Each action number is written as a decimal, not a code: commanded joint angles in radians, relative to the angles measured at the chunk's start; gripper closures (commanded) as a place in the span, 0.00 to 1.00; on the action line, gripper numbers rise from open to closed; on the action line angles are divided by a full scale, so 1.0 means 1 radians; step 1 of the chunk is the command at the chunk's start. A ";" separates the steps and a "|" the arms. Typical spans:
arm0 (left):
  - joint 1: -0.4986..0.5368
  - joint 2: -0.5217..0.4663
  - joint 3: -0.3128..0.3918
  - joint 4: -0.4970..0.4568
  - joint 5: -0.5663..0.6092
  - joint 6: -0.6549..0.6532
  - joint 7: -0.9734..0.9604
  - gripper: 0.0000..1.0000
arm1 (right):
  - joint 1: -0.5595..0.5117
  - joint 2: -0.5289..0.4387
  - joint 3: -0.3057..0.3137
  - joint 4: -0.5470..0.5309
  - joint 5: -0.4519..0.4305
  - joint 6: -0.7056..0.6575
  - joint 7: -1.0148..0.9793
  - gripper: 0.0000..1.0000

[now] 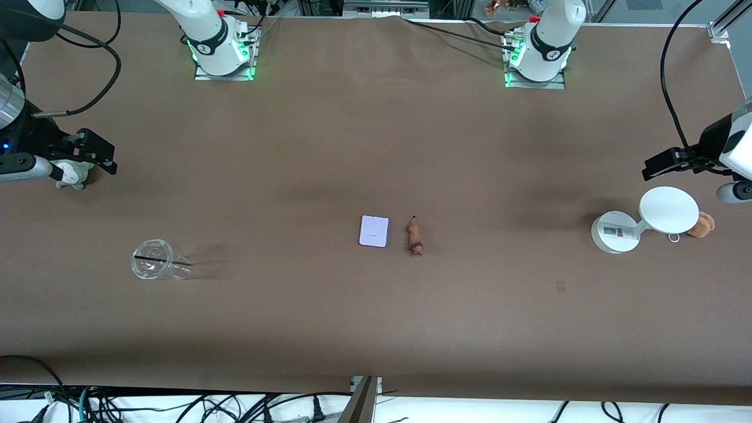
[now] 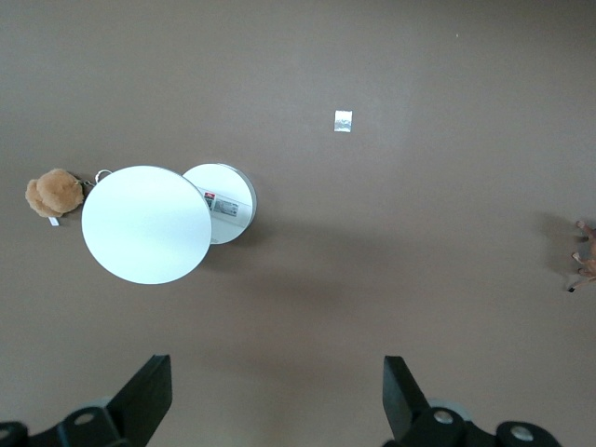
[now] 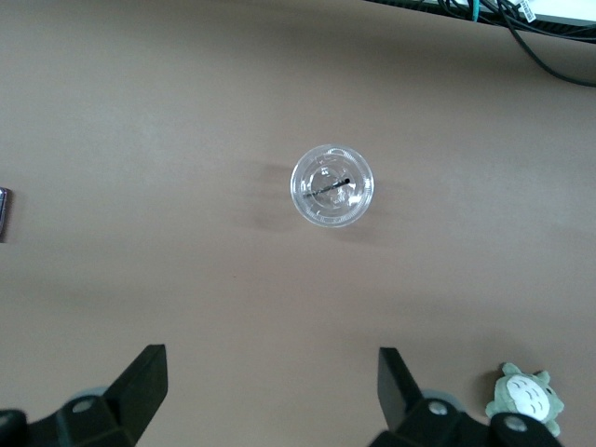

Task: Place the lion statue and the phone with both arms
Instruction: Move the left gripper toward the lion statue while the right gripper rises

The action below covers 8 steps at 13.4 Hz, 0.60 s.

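Phone (image 1: 373,231) and lion statue (image 1: 415,236) lie side by side mid-counter (image 1: 376,147), while the left tool (image 1: 667,163) and right tool (image 1: 97,154) hover at opposite ends, spread wide, empty.

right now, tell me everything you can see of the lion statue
The lion statue is a tiny, elongated reddish-brown figurine with a rough, uneven surface and a thin tail-like tip pointing toward the robots' bases. It lies flat on the brown table near the middle, beside the phone, on the side toward the left arm's end, with a clear gap between them. Nothing touches it but the table. Its material and finer features cannot be made out. The left wrist view catches only its edge.
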 commanded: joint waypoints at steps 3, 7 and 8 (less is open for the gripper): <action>0.001 0.018 0.001 0.037 0.008 -0.028 0.026 0.00 | -0.004 -0.006 0.008 0.005 -0.002 0.012 -0.001 0.00; 0.001 0.018 0.001 0.037 -0.002 -0.028 0.026 0.00 | -0.003 -0.006 0.008 0.005 -0.002 0.012 -0.001 0.00; 0.001 0.018 0.001 0.037 -0.004 -0.028 0.026 0.00 | -0.001 -0.006 0.009 0.007 -0.002 0.012 -0.001 0.00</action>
